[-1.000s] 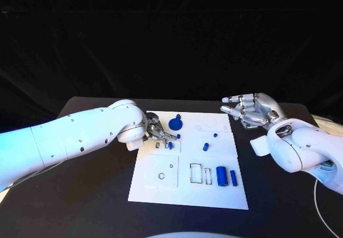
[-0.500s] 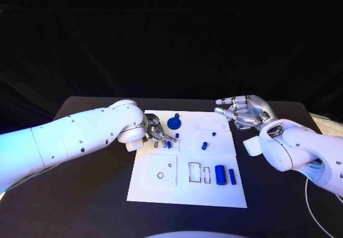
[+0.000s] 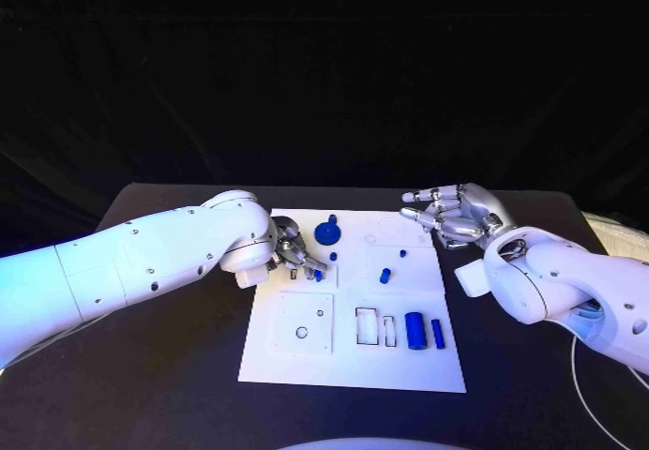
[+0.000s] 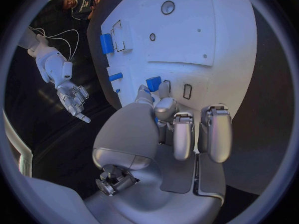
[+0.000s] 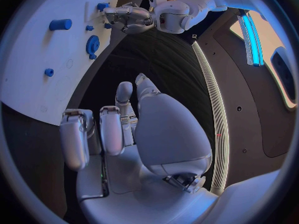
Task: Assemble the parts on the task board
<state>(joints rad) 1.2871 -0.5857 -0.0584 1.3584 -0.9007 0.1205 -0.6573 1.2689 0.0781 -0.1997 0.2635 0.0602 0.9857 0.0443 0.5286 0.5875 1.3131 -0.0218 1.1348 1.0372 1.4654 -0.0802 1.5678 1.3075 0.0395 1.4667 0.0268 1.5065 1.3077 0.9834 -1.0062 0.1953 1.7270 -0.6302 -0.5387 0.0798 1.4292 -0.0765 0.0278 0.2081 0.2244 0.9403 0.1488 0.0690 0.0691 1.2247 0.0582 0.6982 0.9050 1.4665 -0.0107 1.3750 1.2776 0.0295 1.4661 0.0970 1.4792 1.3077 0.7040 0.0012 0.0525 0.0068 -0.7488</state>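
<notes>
White plate of the task board (image 3: 354,361) flat in the middle of the black table (image 3: 162,375), taken here as the landmark. At the board's left edge, toward the far end: left hand (image 3: 295,253), fingers drawn together around a small blue part (image 4: 153,83), seemingly pinched at the fingertips (image 4: 144,92) just over a narrow slot (image 4: 187,91) in the board. Near the board's far right corner, off its surface: right hand (image 3: 450,216), fingers loosely spread and curled, holding nothing.

On the board itself: blue gear (image 3: 329,233) at the far end, just beside the left hand; a short blue peg (image 3: 385,276) near the middle; a thick blue cylinder (image 3: 416,331) and a thin blue bar (image 3: 438,334) side by side at the near right, next to two empty rectangular cutouts (image 3: 368,325).

Judged by look: hard moulded plastic, light, stiff, smooth enough to slip or twist in metal fingertips. Best taken on opposite flat faces, high up, leaving the lower end free to enter the slot. Too small to tell whether the pinched part is seated yet; probably a close fit, so squaring up before pressing, not forcing at a tilt.
</notes>
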